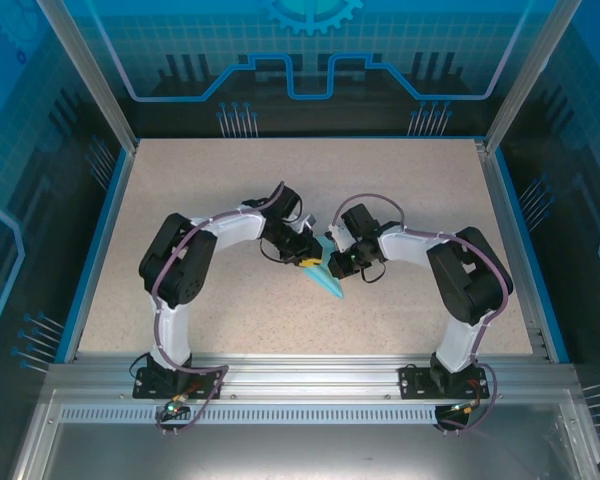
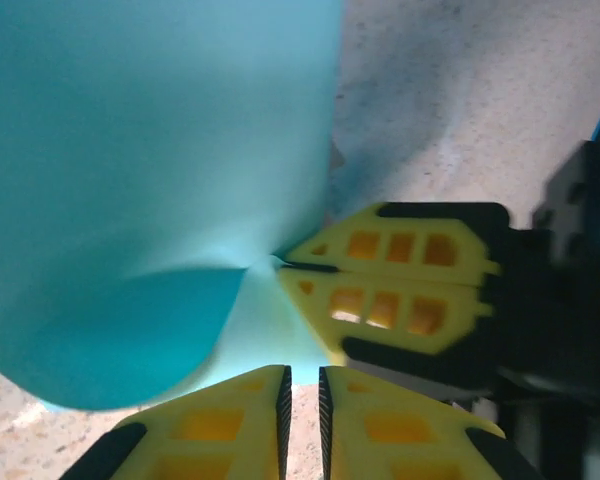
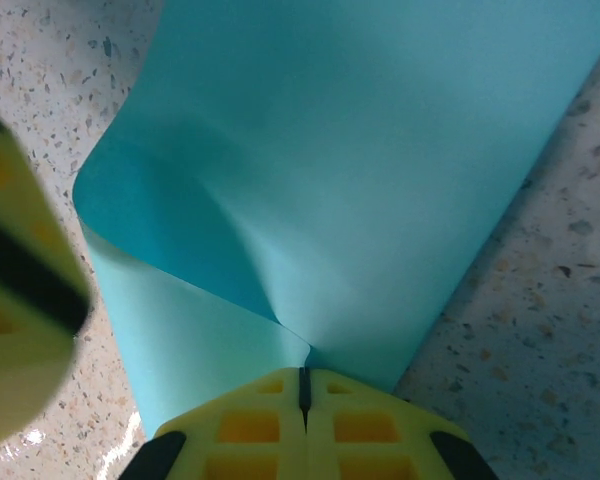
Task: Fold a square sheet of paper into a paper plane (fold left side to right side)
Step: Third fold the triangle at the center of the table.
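Note:
The square sheet of paper point(image 1: 327, 283) is turquoise and lies bent at the middle of the speckled table point(image 1: 220, 180), between my two grippers. Its surface bulges and curls in the left wrist view point(image 2: 150, 170) and the right wrist view point(image 3: 370, 140). My right gripper point(image 3: 303, 372) is shut on a pinched fold of the sheet, and its yellow fingers point(image 2: 390, 300) show from the left wrist. My left gripper point(image 2: 302, 390) stands just short of the paper's edge. Its jaws are nearly together, and bare table shows through the narrow slit. In the top view, left gripper point(image 1: 309, 262) and right gripper point(image 1: 336, 262) almost touch.
Blue rims point(image 1: 98, 250) bound the tabletop on both sides, with dark blue printed panels behind. An aluminium rail point(image 1: 300, 375) carries both arm bases at the near edge. A blurred finger of the left gripper point(image 3: 20, 290) sits close to the sheet's left side.

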Robot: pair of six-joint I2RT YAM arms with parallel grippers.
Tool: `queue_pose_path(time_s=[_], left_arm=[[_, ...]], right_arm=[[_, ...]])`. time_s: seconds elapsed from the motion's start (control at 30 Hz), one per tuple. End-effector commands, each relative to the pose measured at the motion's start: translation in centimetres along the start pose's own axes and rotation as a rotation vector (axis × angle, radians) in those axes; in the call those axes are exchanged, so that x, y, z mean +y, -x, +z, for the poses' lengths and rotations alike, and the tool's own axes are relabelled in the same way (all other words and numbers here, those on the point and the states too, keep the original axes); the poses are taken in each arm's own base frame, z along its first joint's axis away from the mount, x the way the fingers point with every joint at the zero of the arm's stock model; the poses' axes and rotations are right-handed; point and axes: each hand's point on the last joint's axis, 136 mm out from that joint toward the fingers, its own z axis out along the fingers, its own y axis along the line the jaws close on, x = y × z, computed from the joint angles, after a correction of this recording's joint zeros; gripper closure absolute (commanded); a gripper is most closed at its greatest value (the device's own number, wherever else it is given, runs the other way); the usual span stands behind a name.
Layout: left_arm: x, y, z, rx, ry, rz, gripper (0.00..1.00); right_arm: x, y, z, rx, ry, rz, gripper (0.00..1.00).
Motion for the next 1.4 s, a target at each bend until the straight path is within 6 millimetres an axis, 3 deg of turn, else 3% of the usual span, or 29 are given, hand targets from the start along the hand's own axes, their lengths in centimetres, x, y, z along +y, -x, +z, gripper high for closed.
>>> queue_pose_path(time_s=[0.0, 0.43, 0.83, 0.93, 1.13, 1.27, 1.37], left_arm=[[-0.4, 0.4, 0.7, 0.009, -0.002, -0.017, 0.81], [3.7, -1.1, 2.4, 0.044, 0.122, -0.067, 0.82], [5.7, -2.3, 3.5, 0.066, 0.182, -0.088, 0.83], [6.3, -2.8, 3.9, 0.070, 0.198, -0.097, 0.83], [7.4, -3.5, 4.4, 0.074, 0.230, -0.112, 0.84], [7.7, -3.6, 4.5, 0.072, 0.244, -0.111, 0.85], [7.7, -3.6, 4.4, 0.070, 0.252, -0.108, 0.85]], right_arm=[[-1.1, -3.0, 1.7, 0.115, -0.031, 0.021, 1.00], [-1.3, -3.0, 1.7, 0.119, -0.041, 0.015, 1.00], [-0.8, -2.3, 1.3, 0.097, -0.028, 0.019, 1.00], [0.0, -1.1, 0.0, 0.052, 0.003, 0.024, 1.00], [1.5, 0.7, -4.2, -0.037, 0.051, 0.041, 0.77], [3.0, -0.3, -5.9, -0.034, 0.108, 0.047, 0.70], [4.5, -1.6, -5.9, 0.001, 0.181, 0.066, 0.73]])
